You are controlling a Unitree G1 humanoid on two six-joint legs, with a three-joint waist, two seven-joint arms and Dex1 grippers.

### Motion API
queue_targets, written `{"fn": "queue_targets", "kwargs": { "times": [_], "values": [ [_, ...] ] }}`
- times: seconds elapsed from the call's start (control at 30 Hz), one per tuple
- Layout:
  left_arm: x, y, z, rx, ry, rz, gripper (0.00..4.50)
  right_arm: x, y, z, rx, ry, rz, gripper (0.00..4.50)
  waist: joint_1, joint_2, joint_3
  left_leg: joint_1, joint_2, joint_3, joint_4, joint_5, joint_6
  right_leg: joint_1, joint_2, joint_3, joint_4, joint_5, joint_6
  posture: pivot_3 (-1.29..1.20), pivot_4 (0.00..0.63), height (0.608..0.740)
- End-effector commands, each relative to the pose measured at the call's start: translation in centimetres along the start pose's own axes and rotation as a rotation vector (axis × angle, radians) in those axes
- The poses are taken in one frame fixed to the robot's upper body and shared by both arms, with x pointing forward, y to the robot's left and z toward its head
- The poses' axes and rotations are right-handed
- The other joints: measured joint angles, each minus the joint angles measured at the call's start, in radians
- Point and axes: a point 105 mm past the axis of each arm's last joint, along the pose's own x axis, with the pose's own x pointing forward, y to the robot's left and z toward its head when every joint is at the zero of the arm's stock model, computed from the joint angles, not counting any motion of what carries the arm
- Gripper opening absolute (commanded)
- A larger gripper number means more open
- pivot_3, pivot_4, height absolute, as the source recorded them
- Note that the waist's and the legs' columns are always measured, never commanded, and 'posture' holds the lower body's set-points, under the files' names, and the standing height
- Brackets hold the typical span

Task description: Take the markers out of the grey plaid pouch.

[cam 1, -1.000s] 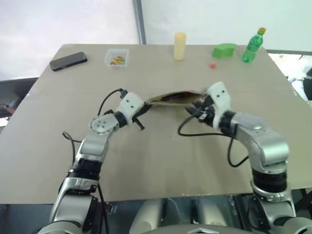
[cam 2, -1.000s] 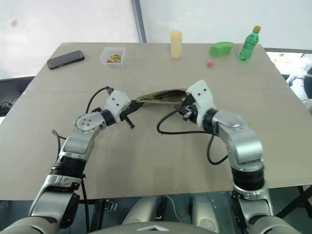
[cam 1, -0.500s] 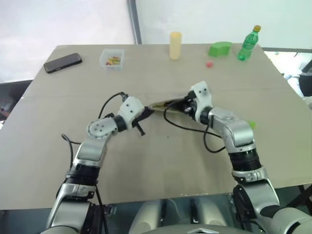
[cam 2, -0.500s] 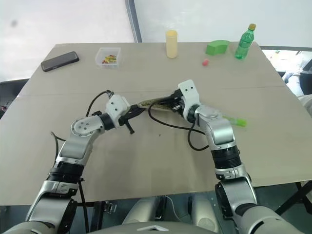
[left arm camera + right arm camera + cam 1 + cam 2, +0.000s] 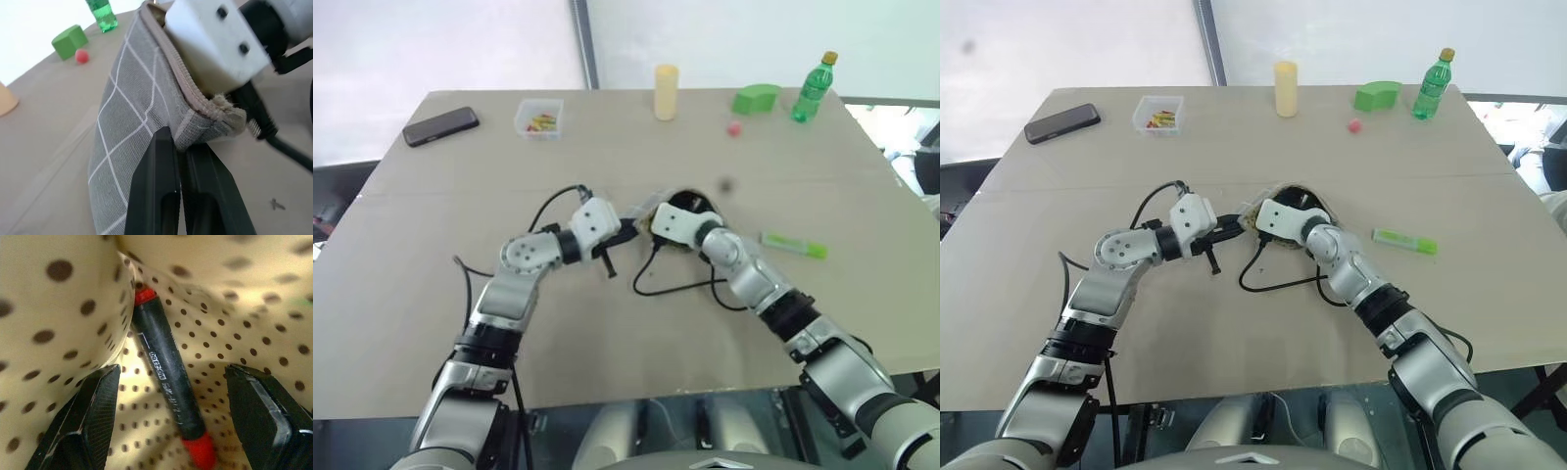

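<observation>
Mid-table, grey plaid pouch (image 5: 132,122) pinched at its near-left corner by the tightly closed left gripper (image 5: 180,161), right gripper (image 5: 171,382) thrust into the open mouth, jaws wide around a black red-tipped marker (image 5: 166,377), lime green marker (image 5: 1404,241) lying to the right.

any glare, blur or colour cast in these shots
Head views: washed-out backdrop beyond the table, lime green marker crisp. Left wrist view: pouch sharp, green bottle soft. Right wrist view: yellow cast from the dotted lining, black marker sharp.
</observation>
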Motion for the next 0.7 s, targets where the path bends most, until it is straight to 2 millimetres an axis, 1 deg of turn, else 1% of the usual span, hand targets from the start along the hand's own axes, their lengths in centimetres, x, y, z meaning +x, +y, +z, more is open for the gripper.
{"fn": "queue_targets", "kwargs": {
  "times": [0.03,0.13,0.27,0.33,0.4,0.47,0.5,0.63,0.7],
  "values": [
    [0.3,-0.3,2.2,0.067,-0.068,-0.044,0.00,0.8,-0.6,0.0,-0.107,-0.009,-0.104,3.47,-0.002,0.000,0.000,0.000,0.000,0.000,0.000,0.000,0.000,0.000,0.001,0.000,0.000,0.000,0.000,0.00,0.150,0.740],
    [0.4,-0.6,2.2,0.060,-0.071,-0.052,0.00,1.3,0.7,-0.4,-0.141,0.002,-0.088,3.47,-0.003,0.000,0.000,0.000,0.001,0.000,-0.001,0.000,-0.001,0.000,0.003,0.000,0.000,0.000,0.000,0.00,0.150,0.740],
    [0.7,-1.0,2.3,0.048,-0.079,-0.066,0.00,1.9,2.2,-1.9,-0.234,0.069,-0.024,3.47,-0.009,0.000,0.000,0.001,0.001,0.001,-0.001,0.000,-0.001,0.000,0.005,0.001,0.000,0.000,0.000,0.00,0.150,0.740],
    [0.8,-1.1,2.2,0.038,-0.080,-0.062,0.00,2.2,2.1,-1.5,-0.254,0.051,-0.032,3.47,-0.016,0.000,0.000,0.002,0.001,0.001,-0.001,0.001,-0.001,0.000,0.005,0.002,0.001,0.000,0.000,0.00,0.150,0.740],
    [0.9,-0.8,2.0,0.013,-0.083,-0.036,0.00,2.5,1.7,-0.1,-0.269,-0.013,-0.054,3.47,-0.017,0.000,0.000,0.003,0.001,0.000,-0.001,0.001,-0.002,0.001,0.006,0.002,0.002,0.000,0.000,0.00,0.150,0.740],
    [1.1,-0.4,1.9,0.001,-0.087,-0.013,0.00,2.5,2.3,1.1,-0.230,-0.089,-0.019,3.47,-0.016,0.000,0.000,0.004,0.001,0.000,-0.001,0.001,-0.002,0.002,0.006,0.002,0.002,0.000,0.000,0.00,0.150,0.740],
    [1.1,-0.3,1.9,-0.002,-0.088,-0.006,0.00,2.5,2.6,1.4,-0.211,-0.111,-0.004,3.47,-0.016,0.000,-0.001,0.004,0.001,0.000,-0.001,0.001,-0.002,0.002,0.006,0.002,0.002,0.000,0.000,0.00,0.150,0.740],
    [1.2,-0.2,1.8,-0.002,-0.088,0.002,0.00,2.1,3.9,1.3,-0.163,-0.142,0.081,3.47,-0.021,0.000,-0.001,0.004,0.001,0.000,-0.001,0.001,-0.002,0.002,0.006,0.002,0.002,0.000,0.000,0.00,0.150,0.740],
    [1.1,0.1,1.7,-0.008,-0.089,0.027,0.00,1.9,4.3,0.6,-0.144,-0.117,0.116,3.47,-0.022,0.000,-0.001,0.004,0.001,0.000,-0.001,0.001,-0.002,0.002,0.006,0.002,0.001,0.000,0.000,0.00,0.150,0.740]
  ]
}}
